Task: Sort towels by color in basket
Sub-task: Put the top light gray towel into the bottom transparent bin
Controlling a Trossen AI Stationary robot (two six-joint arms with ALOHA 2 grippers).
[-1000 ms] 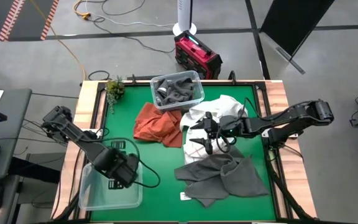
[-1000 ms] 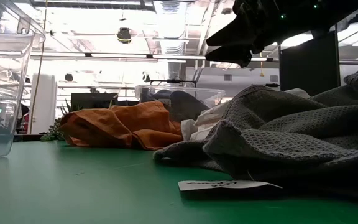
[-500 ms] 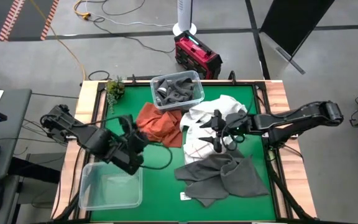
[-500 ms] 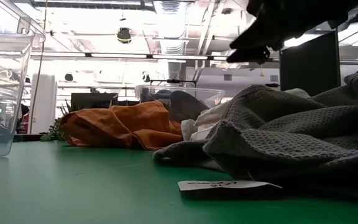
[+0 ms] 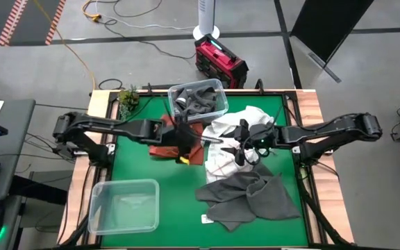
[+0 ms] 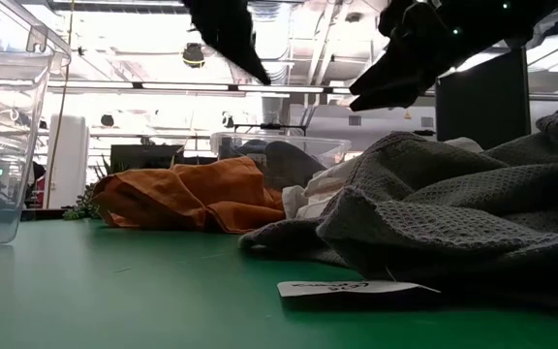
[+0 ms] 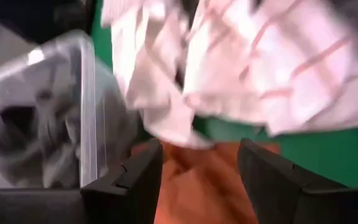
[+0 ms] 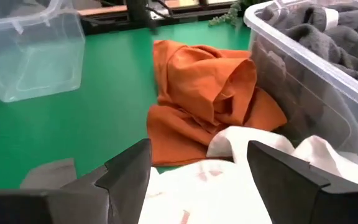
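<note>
The rust orange towel (image 5: 165,132) lies crumpled on the green table (image 5: 172,187), left of centre. My left gripper (image 5: 187,148) hangs part open well above its right part, and the cloth shows between the fingers in the left wrist view (image 7: 197,186). My right gripper (image 5: 237,148) is open over the white towels: a plain white one (image 5: 247,118) and one with red grid lines (image 5: 217,165). A grey towel (image 5: 248,196) is heaped at the near right. Dark grey towels (image 5: 198,97) fill the far clear bin (image 5: 221,87).
An empty clear bin (image 5: 123,205) stands at the near left corner. A small paper label (image 5: 210,219) lies by the grey towel near the front edge. A small plant (image 5: 128,97) sits at the far left corner. Bare green table lies between the empty bin and the grey towel.
My left arm has swung from above the empty bin at the near left toward the table's middle and far side, turning as it went. It now hangs over the orange towel. My right gripper has drawn back slightly toward the table's right edge. The towels lie as before.
</note>
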